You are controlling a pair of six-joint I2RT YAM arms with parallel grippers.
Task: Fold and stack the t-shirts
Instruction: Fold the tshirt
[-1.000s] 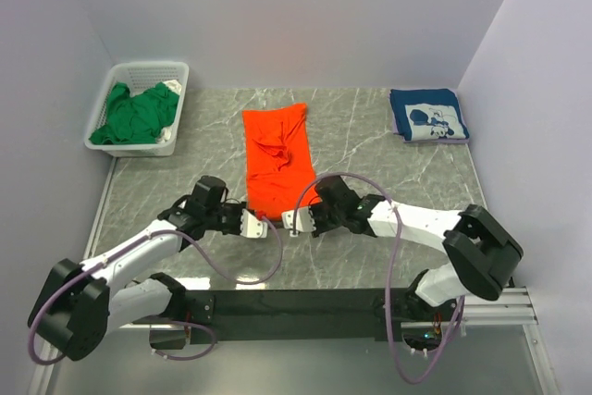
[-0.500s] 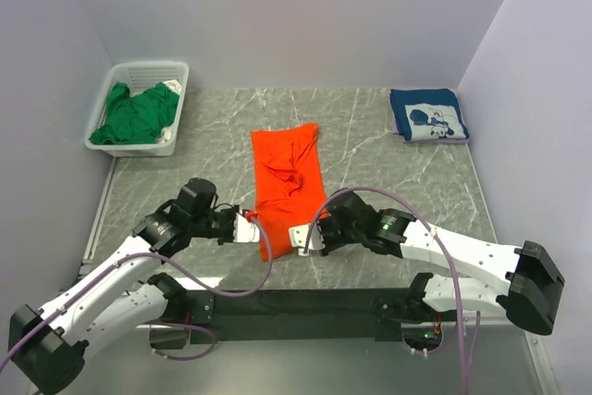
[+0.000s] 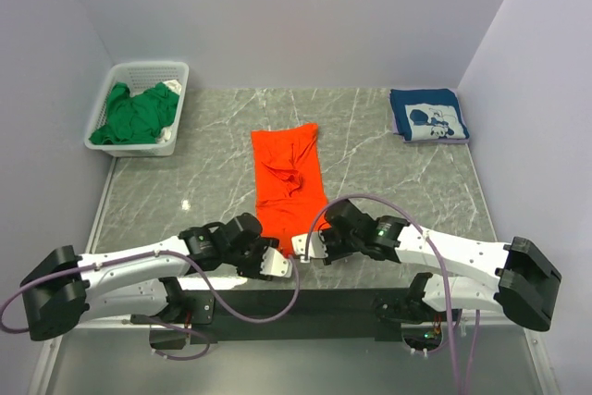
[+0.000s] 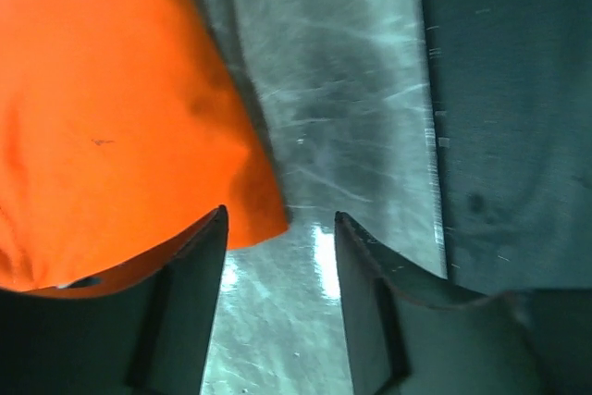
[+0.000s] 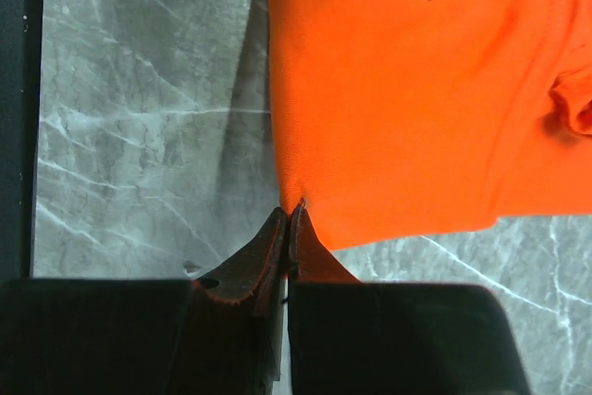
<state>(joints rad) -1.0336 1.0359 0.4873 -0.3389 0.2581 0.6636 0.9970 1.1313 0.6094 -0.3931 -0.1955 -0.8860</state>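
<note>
Orange t-shirt [image 3: 289,199] dragged nearer | long narrow strip | crumpled at middle

From above, the near hem of the orange t-shirt [image 3: 289,182] lies under my left gripper [image 3: 275,265] and right gripper [image 3: 303,246], and both pairs of jaws are too small there to judge. My left wrist camera cuts the shirt off at the top and left, and its lower edge is behind 1 finger [image 4: 185,307]. My right wrist camera loses it at the top and right. The green t-shirt [image 3: 139,113] is partly sunk behind the basket [image 3: 148,69] wall. The print on the navy t-shirt [image 3: 427,116] is too small to make out.
</note>
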